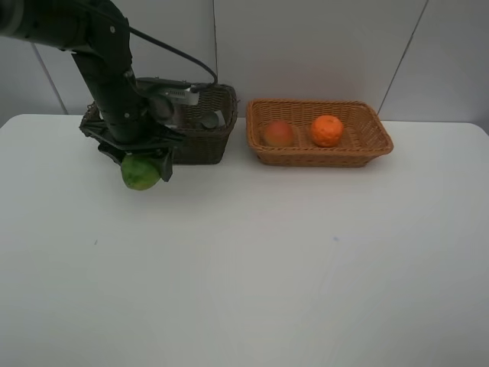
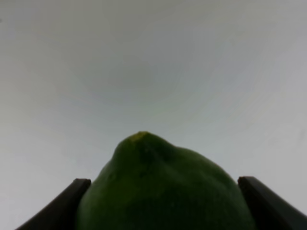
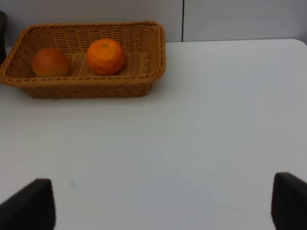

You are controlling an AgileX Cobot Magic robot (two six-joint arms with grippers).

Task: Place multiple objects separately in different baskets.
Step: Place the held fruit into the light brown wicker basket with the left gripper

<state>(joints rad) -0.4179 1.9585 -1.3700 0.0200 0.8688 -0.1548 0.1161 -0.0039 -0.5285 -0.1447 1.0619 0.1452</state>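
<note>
My left gripper [image 1: 142,170] is shut on the green round fruit [image 1: 140,173] and holds it just in front of the dark brown basket [image 1: 206,145]. In the left wrist view the fruit [image 2: 165,189] fills the space between the two fingers [image 2: 57,211]. The light tan basket [image 1: 321,157] holds the orange [image 1: 327,130] and the red-orange peach-like fruit [image 1: 278,133]. Both also show in the right wrist view: the orange [image 3: 105,56] and the peach-like fruit [image 3: 50,62] in the tan basket [image 3: 86,88]. My right gripper [image 3: 163,203] is open and empty. The bottles and cup are mostly hidden behind my left arm.
The white table [image 1: 267,267] spreads in front of both baskets. A grey wall stands behind them. My left arm [image 1: 107,69] and its cable cover part of the dark basket, where a dark item [image 1: 210,120] shows.
</note>
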